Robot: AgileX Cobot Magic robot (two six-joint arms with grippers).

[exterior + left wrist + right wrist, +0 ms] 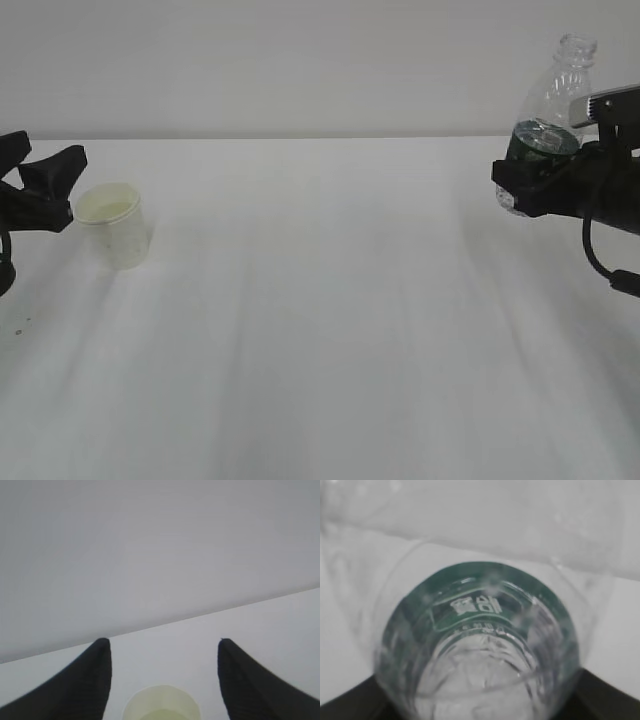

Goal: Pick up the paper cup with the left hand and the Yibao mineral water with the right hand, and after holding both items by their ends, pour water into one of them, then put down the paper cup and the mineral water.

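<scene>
The paper cup (113,226) stands upright on the white table at the left, with a pale cream inside. My left gripper (72,190) sits just left of it, open. In the left wrist view the paper cup (161,705) lies low between the two black fingers (95,680), with a gap on each side. At the right, my right gripper (520,185) is shut on the lower part of the Yibao mineral water (548,110) and holds it above the table, neck up and uncapped. The bottle (480,630) with its green label fills the right wrist view.
The white table (320,330) stretches between the two arms, with a plain pale wall behind its far edge. A black cable (595,255) hangs under the right arm.
</scene>
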